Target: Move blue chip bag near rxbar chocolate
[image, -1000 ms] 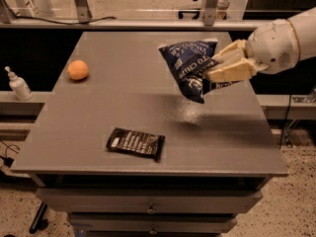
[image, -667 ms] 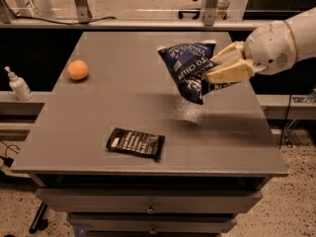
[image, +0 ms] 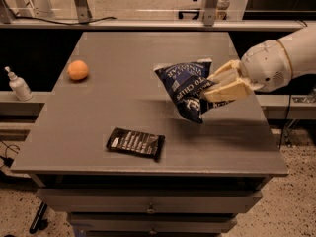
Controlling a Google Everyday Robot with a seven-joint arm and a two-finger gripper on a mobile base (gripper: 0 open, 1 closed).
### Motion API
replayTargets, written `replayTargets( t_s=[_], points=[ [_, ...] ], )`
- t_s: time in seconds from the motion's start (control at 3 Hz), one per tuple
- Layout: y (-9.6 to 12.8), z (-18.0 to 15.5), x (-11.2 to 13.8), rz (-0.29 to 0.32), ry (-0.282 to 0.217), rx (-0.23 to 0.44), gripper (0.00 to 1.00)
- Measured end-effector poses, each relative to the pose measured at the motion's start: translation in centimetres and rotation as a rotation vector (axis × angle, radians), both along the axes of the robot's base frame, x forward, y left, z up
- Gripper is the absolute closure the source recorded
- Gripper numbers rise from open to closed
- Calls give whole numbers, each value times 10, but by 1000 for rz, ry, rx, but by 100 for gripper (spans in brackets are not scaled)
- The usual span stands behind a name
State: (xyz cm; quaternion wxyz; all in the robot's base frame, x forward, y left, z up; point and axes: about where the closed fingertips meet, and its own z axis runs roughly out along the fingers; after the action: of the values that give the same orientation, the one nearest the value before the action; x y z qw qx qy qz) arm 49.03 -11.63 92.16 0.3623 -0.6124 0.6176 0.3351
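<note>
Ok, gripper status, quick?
Gripper: shut on the blue chip bag, holding it above the right side of the table.

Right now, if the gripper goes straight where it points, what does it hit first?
The gripper, shut on the blue chip bag, points left over the table, passing between the orange and the rxbar chocolate. Looks free; depth unclear.

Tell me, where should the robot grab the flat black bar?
Probably from straight above, pinching across its narrow width near the middle. The bar lies flat on the table near the front edge, its long side running roughly left to right. For now the gripper is over the table's right side, shut on the chip bag.
</note>
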Motion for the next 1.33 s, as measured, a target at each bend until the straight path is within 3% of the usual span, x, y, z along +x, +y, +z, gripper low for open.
replayTargets(
  t_s=[1.0,1.33],
  points=[
    [25,-54,-46,86,101,-4,100],
    [40,-57,-58,123,115,11,100]
  ],
)
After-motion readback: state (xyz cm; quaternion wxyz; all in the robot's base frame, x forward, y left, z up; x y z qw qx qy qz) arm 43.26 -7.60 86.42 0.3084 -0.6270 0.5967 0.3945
